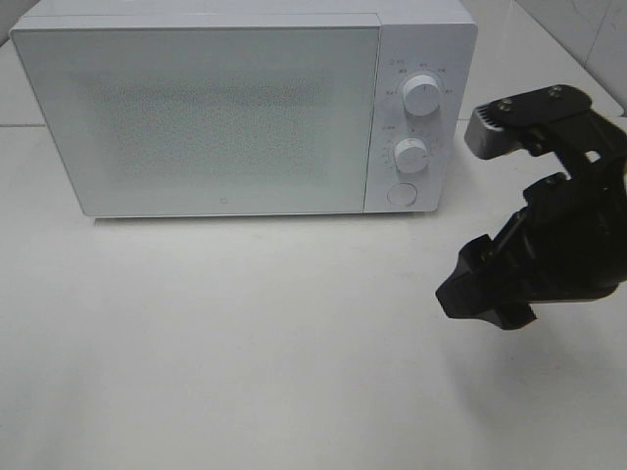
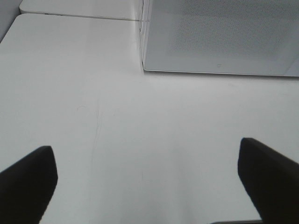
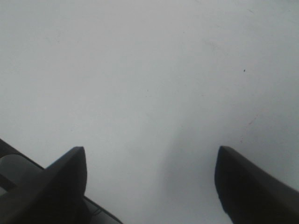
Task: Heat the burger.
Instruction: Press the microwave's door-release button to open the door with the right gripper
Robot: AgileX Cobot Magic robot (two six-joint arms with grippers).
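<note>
The burger is out of view in every frame. A white microwave stands at the back of the table with its door shut; its front lower corner also shows in the left wrist view. My right gripper hovers to the right of the microwave, open, and in its wrist view only bare table lies between the dark fingers. The left gripper is open over the bare table in front of the microwave, holding nothing. The exterior high view does not show the left arm.
The microwave's control panel carries two white knobs and a round button on its right side. A white tabletop stretches in front of it. A tiled wall rises at the back right.
</note>
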